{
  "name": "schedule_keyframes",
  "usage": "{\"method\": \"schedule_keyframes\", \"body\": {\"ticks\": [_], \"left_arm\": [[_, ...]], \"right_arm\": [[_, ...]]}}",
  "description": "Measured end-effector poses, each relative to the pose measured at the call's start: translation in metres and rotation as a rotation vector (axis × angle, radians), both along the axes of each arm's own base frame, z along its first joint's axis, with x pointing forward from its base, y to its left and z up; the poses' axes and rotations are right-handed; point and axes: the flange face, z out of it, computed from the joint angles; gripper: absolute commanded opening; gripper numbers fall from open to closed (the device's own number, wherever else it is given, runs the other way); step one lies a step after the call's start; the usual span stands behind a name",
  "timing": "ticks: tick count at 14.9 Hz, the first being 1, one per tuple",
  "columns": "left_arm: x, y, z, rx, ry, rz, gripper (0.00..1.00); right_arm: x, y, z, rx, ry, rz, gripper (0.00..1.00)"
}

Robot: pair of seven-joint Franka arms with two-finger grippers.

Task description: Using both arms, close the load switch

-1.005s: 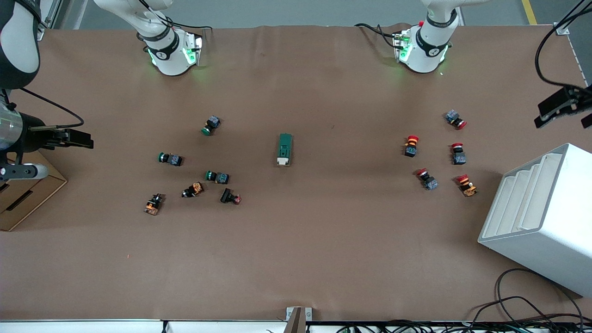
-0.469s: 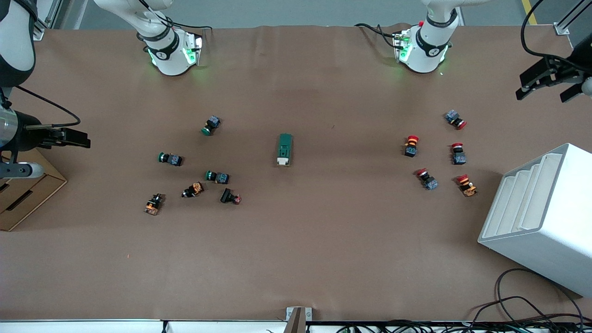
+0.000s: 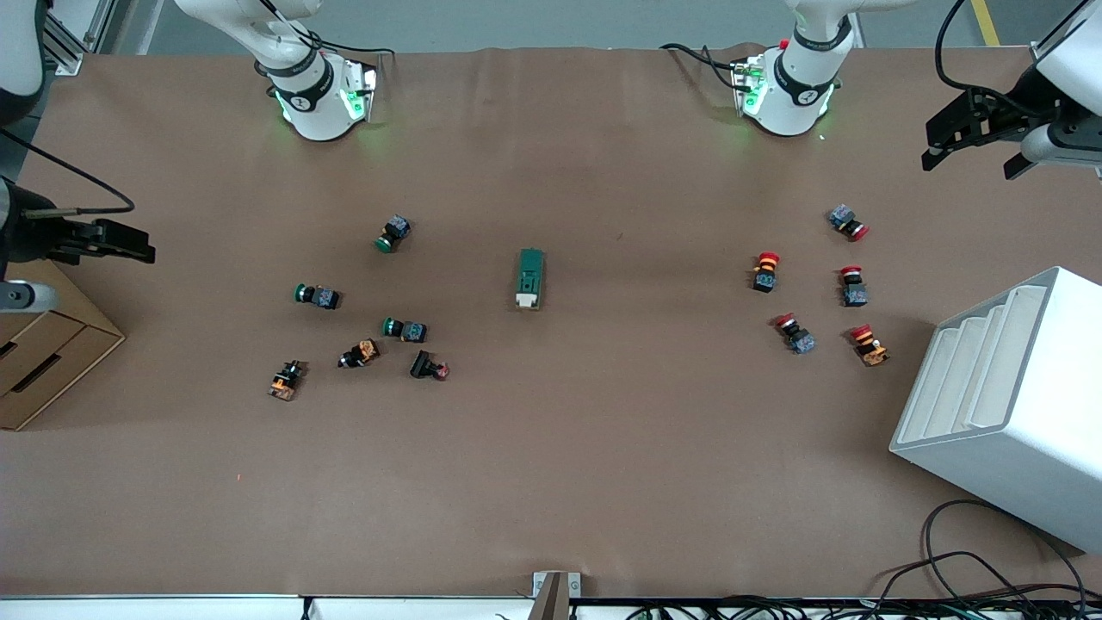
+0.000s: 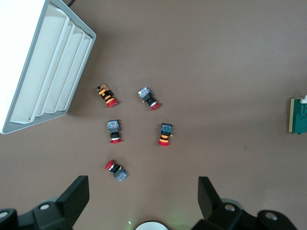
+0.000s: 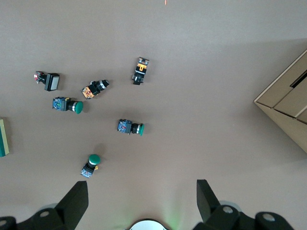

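Note:
The load switch [image 3: 530, 278], a dark-green block with a cream-white lever end turned toward the front camera, lies flat at the middle of the table. It also shows at the edge of the left wrist view [image 4: 300, 116] and the right wrist view [image 5: 2, 137]. My left gripper [image 3: 970, 165] hangs open over the table's edge at the left arm's end, empty [image 4: 144, 191]. My right gripper [image 3: 138, 250] hangs open over the edge at the right arm's end, also empty [image 5: 143, 194]. Both are well apart from the switch.
Several red-capped push-buttons [image 3: 766, 270] lie toward the left arm's end, with a white stepped rack [image 3: 1016, 405] beside them. Green-capped and orange push-buttons [image 3: 404, 328] lie toward the right arm's end. A cardboard box [image 3: 43, 362] sits at that edge. Cables [image 3: 947, 585] run along the near edge.
The left gripper has swung in over the table and toward the bases' side. The right gripper has drifted toward the bases' side. The switch has not moved.

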Motion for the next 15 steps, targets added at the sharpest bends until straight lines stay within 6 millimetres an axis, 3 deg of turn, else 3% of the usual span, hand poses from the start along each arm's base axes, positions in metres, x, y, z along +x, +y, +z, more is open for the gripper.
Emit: {"method": "schedule_keyframes", "body": {"ticks": [3, 9, 15], "left_arm": [[0.0, 0.001, 0.0, 0.0, 0.0, 0.001, 1.0], [0.001, 0.001, -0.002, 0.0, 0.004, 0.001, 1.0], [0.002, 0.005, -0.002, -0.001, 0.004, 0.009, 1.0]], "right_arm": [[-0.008, -0.004, 0.014, 0.0, -0.023, -0.007, 1.0], [-0.017, -0.015, 0.019, 0.001, -0.024, -0.027, 1.0], [-0.053, 0.002, 0.043, -0.021, -0.055, 0.01, 1.0]]}}
